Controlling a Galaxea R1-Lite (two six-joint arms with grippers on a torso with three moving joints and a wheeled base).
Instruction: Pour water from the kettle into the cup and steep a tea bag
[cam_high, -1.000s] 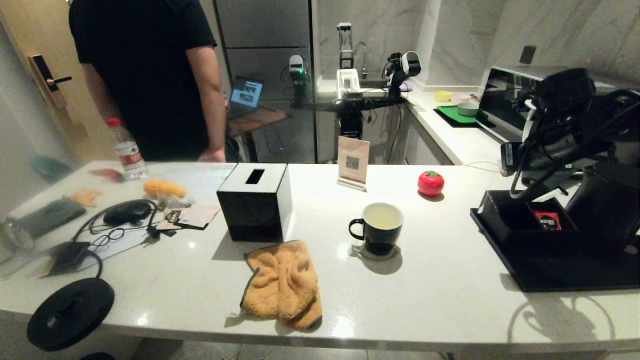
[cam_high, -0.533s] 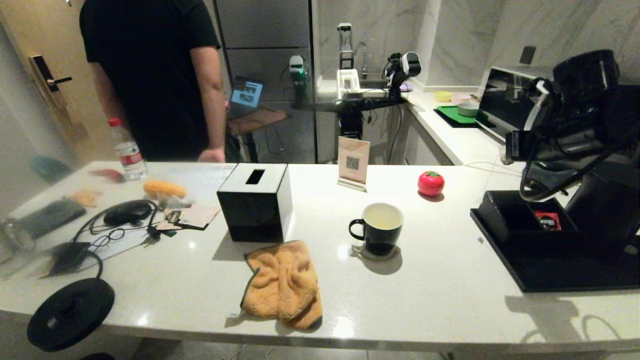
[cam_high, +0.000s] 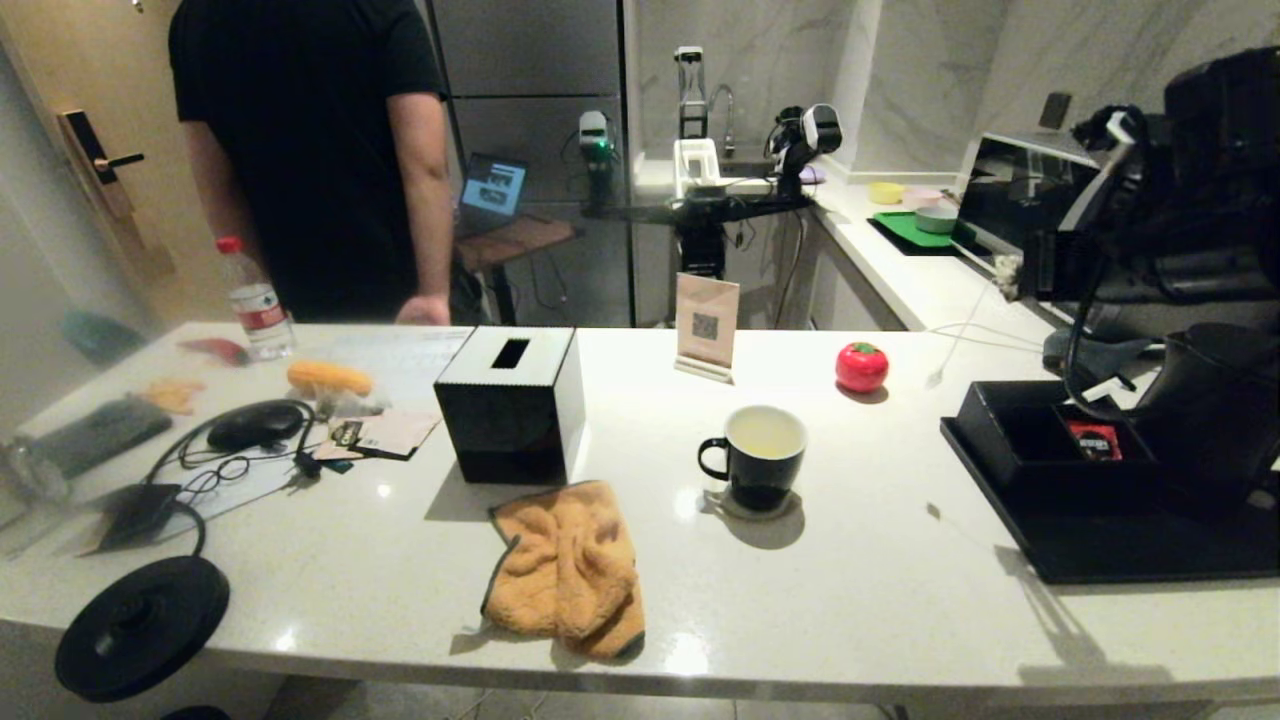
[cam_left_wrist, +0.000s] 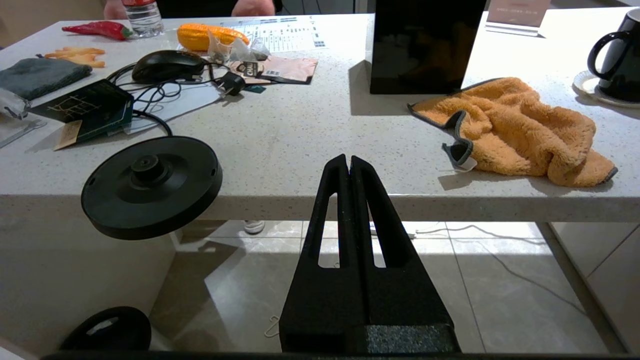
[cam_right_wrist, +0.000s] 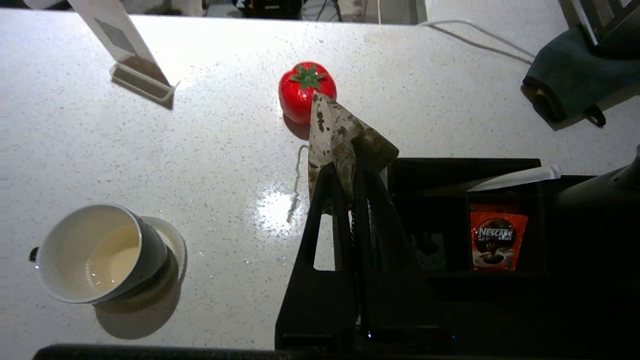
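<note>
The black cup (cam_high: 765, 455) stands on a small saucer at mid-counter, with pale yellowish water (cam_right_wrist: 114, 255) low in its white inside. My right gripper (cam_right_wrist: 347, 169) is raised above the left end of the black tray (cam_high: 1060, 545) and is shut on the grey-beige tea bag (cam_right_wrist: 336, 131). The bag's thin string (cam_right_wrist: 297, 176) dangles over the counter. In the head view the tea bag (cam_high: 1004, 268) hangs well right of the cup. The black kettle (cam_high: 1215, 400) sits on the tray, partly hidden by my arm. My left gripper (cam_left_wrist: 348, 162) is parked, shut and empty, above the level of the counter's front edge.
A red tomato-shaped object (cam_high: 861, 366) and a card stand (cam_high: 706, 325) sit behind the cup. An orange cloth (cam_high: 568, 568), a black tissue box (cam_high: 510, 400) and the kettle's round base (cam_high: 140, 625) lie to the left. A red sachet (cam_right_wrist: 497, 242) rests in the tray. A person (cam_high: 310, 150) stands behind the counter.
My right arm has risen from the tray compartment with the tea bag, whose string now hangs free over the counter. The cup and kettle have not moved.
</note>
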